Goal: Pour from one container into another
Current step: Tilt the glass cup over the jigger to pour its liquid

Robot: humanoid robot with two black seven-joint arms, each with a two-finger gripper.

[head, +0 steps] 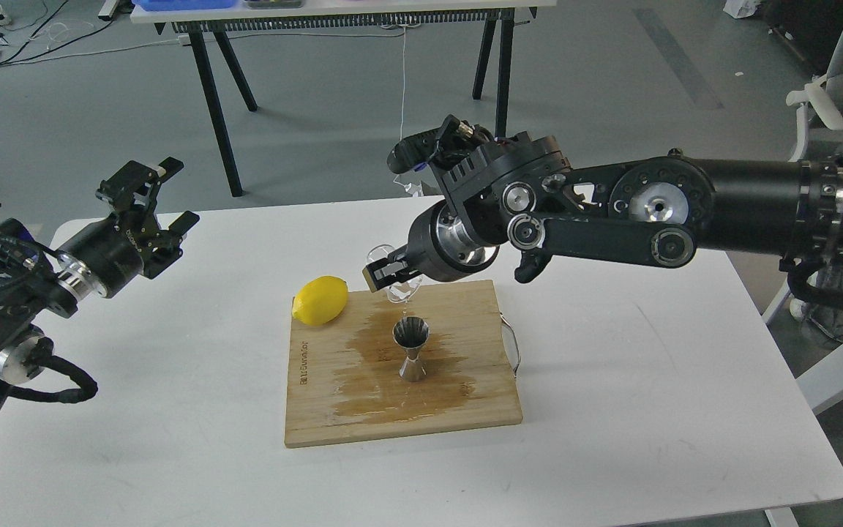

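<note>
A shiny steel jigger (411, 350) stands upright in the middle of a wooden cutting board (326, 410), inside a dark wet patch. Just above and behind its mouth hangs the tiny clear glass cup (396, 282), tipped over with its rim pointing down toward the jigger. My right gripper (386, 272) is shut on that cup, its arm reaching in from the right. My left gripper (165, 192) hovers over the table's far left corner, open and holding nothing.
A yellow lemon (320, 299) lies at the board's back left corner. The board has a metal handle (513, 348) on its right side. The white table (648, 395) carries it all. Another table's black legs (216, 110) stand behind.
</note>
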